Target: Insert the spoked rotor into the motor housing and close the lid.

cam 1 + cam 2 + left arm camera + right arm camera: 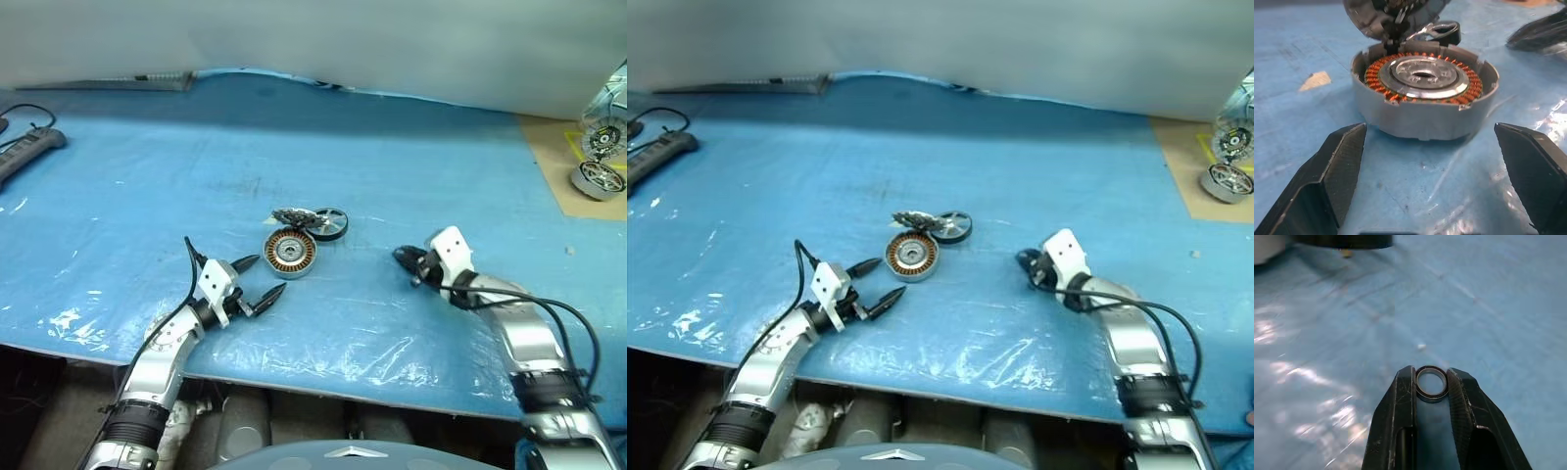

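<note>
Two grippers work over a blue plastic sheet. The right gripper has its jaws drawn narrow on a small metal ring, pinched by its outer edge between the fingertips; it hangs over bare sheet toward the near right part of the surface, well apart from the other parts. The ring looks light, hard and smooth, so I would expect it to slip or twist out if the pinch loosens.

The left gripper stands wide open and holds nothing, its tips just short of the motor housing, which sits flat near the middle of the sheet, closer to the near edge than the far one. In the left wrist view the housing lies between and beyond the two fingers. Its grey wall is rigid and probably fairly heavy for its size; the outer rim is the place to hold it, since the copper windings on top look easily scratched.

Just behind the housing, on the far side, the lid leans up on edge, touching or nearly touching the housing's rim. It is thin, stiff metal with a jagged edge, best taken across its edge. Beside it, to the right, lies the spoked rotor; its black outer rim offers the firmest hold and the spokes should be left alone. Whether rotor and lid touch I cannot tell.
</note>
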